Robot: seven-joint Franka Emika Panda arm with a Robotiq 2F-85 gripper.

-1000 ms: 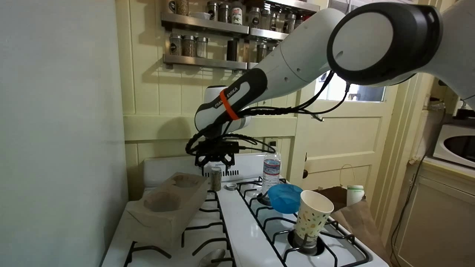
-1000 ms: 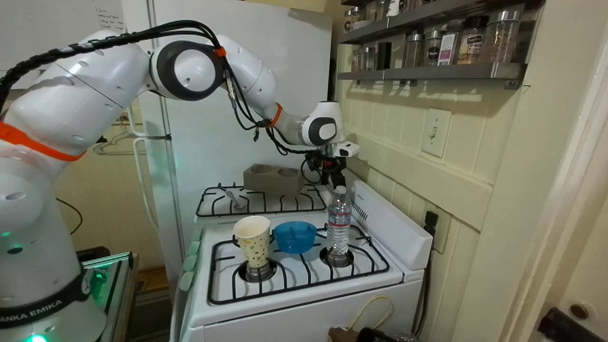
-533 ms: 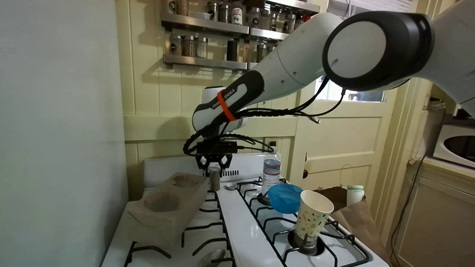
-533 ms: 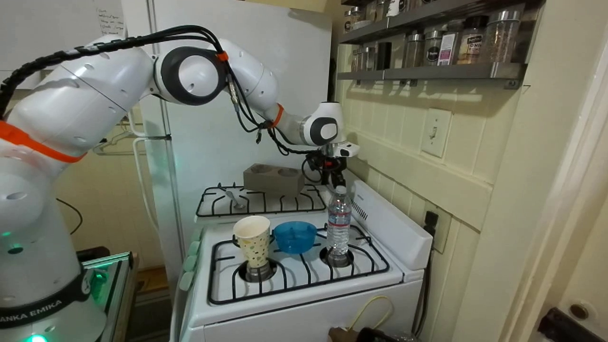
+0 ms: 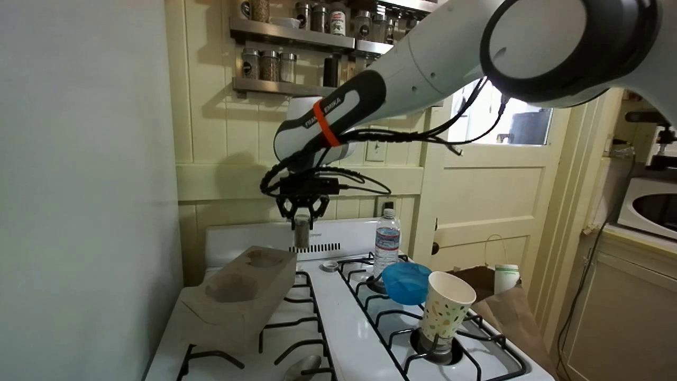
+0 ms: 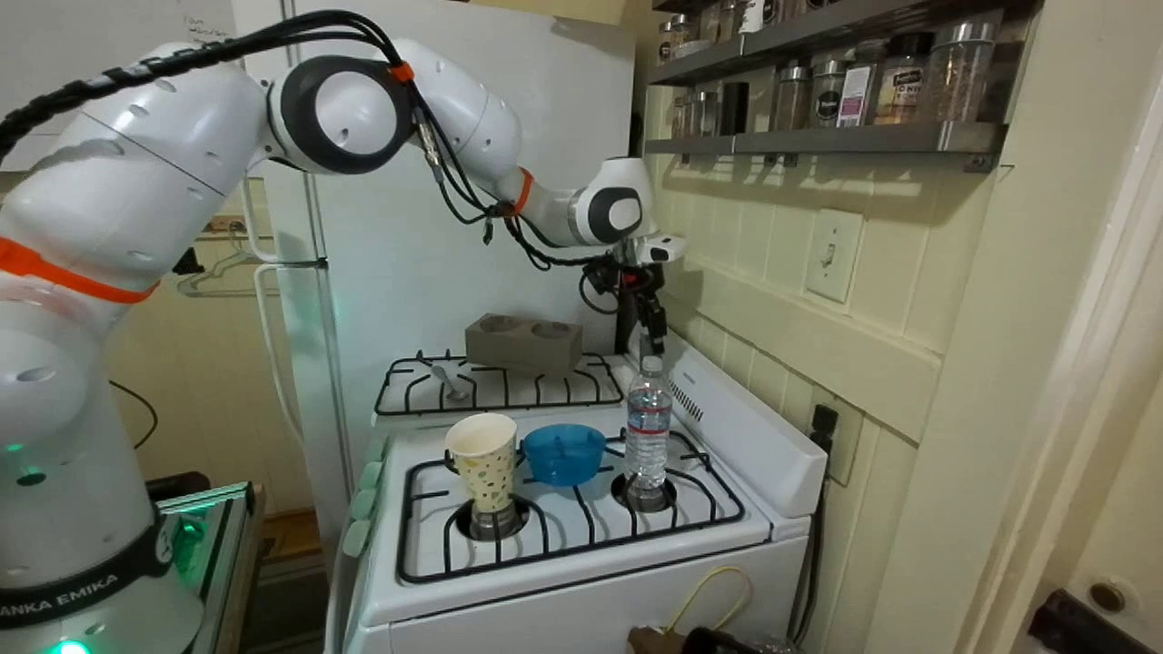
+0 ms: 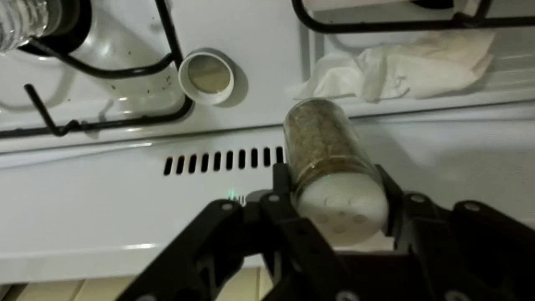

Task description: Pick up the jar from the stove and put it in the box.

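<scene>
Jar (image 7: pixel 319 140), a clear glass cylinder holding brownish flecks beneath a perforated white cap, is hanging upright over the far end of the white stove (image 5: pixel 344 317), its base clear of the surface. The black two-fingered gripper (image 5: pixel 302 224) is holding it near the cap, the fingers standing partly apart and pressing on both sides, with the jar filling the gap. In an exterior view, the pale tan, block-shaped cardboard box (image 5: pixel 264 296) with two round hollows is sitting on the left black metal grate (image 5: pixel 318 319), its far end showing just left of the jar and lower. A small white ring (image 7: pixel 207 99) is lying just beside the right grate (image 5: pixel 497 338). On that side, a cream paper cup (image 5: pixel 444 309) with coloured specks is standing near, a clear, white-capped plastic bottle (image 5: pixel 387 241) is standing far, and a blue plastic bowl (image 5: pixel 406 283) is sitting between them.
</scene>
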